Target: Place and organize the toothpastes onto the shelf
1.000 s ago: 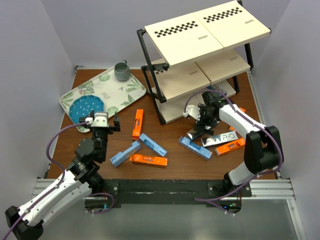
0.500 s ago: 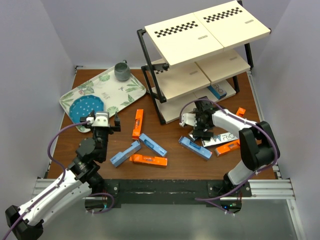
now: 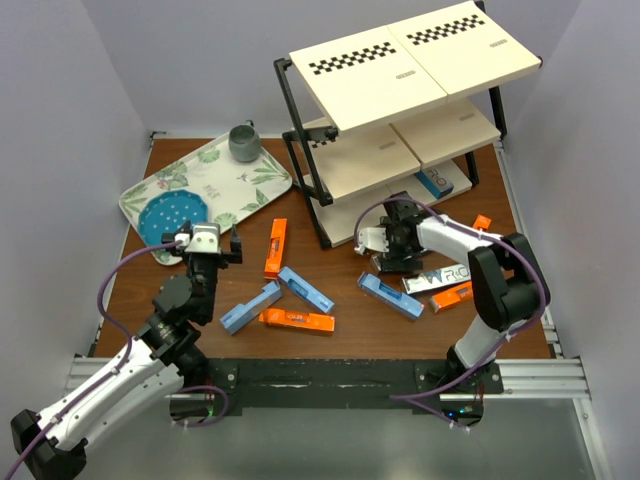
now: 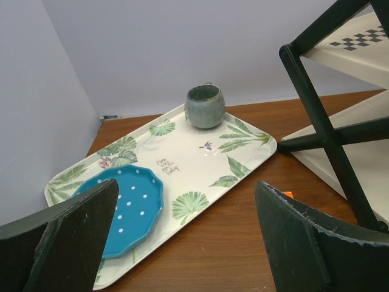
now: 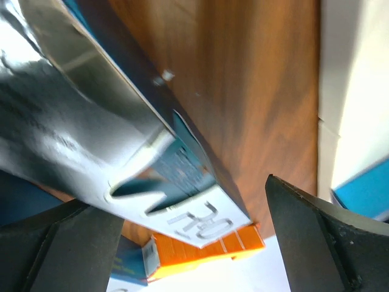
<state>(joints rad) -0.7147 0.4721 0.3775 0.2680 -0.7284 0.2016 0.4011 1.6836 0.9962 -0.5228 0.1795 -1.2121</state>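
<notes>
The silver-white toothpaste carton (image 3: 445,276) is laid flat on the tabletop (image 3: 345,345), at 6 o'clock of the shelf (image 3: 370,80), with its long axis running from 8 to 2 o'clock. The right tool (image 3: 390,260) is spread wide around the carton's 2 o'clock end; contact cannot be told. The right arm is folded low. The left tool (image 4: 191,243) is held wide apart and empty, aimed at 12 o'clock toward the leaf-patterned tray (image 4: 243,143).
</notes>
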